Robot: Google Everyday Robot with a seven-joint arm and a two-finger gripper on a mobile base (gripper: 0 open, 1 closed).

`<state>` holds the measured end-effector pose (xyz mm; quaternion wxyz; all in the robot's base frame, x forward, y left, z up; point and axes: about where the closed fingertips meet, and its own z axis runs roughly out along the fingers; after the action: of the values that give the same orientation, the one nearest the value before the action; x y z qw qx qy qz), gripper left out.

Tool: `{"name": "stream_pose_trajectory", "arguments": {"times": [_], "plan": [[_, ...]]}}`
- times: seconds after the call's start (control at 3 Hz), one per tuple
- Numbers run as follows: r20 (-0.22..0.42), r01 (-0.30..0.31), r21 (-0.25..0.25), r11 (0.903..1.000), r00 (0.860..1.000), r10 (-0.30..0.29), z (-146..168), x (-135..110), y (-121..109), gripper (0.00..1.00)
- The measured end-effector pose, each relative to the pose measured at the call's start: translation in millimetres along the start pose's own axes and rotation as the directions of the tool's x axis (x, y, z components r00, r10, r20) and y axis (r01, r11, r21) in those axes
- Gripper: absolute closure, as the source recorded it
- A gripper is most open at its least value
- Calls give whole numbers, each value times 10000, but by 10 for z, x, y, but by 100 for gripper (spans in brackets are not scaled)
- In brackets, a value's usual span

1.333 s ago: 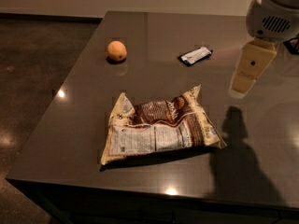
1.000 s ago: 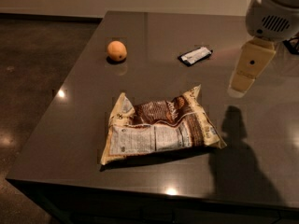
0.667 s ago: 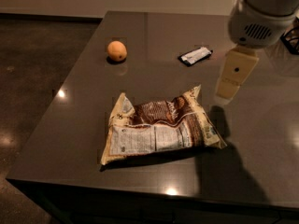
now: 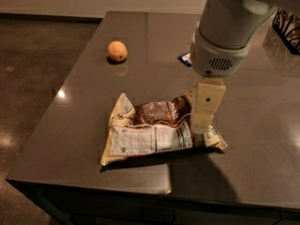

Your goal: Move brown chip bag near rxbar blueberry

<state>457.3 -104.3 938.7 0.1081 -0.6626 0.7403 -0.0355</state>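
The brown chip bag [image 4: 152, 130] lies flat on the dark table [image 4: 84, 107], label panel up, near the front edge. My gripper [image 4: 203, 125] hangs over the bag's right end, its cream finger still well above the foil. The white arm body above it covers most of the rxbar blueberry [image 4: 184, 58]; only a dark corner of it shows at the arm's left edge, behind the bag.
A round orange fruit [image 4: 117, 51] sits at the back left of the table. A black wire rack [image 4: 288, 26] stands at the far right edge. The table's front edge runs just below the bag, and bare floor lies to the left.
The arm has swung left and toward the camera, from right of the bag to over the bag's right end, and now covers most of the bar. The bag and fruit have not moved.
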Motion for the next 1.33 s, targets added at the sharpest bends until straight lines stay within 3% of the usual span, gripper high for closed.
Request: {"name": "stream_pose_trajectory", "arguments": {"times": [0.33, 1.0, 1.33], "plan": [[118, 983, -535, 9937, 9951, -978, 256, -118, 153, 0], [4, 2133, -358, 9763, 9770, -2134, 644, -235, 298, 0], [-194, 2211, -200, 9750, 9750, -2215, 788, -259, 206, 0]]}}
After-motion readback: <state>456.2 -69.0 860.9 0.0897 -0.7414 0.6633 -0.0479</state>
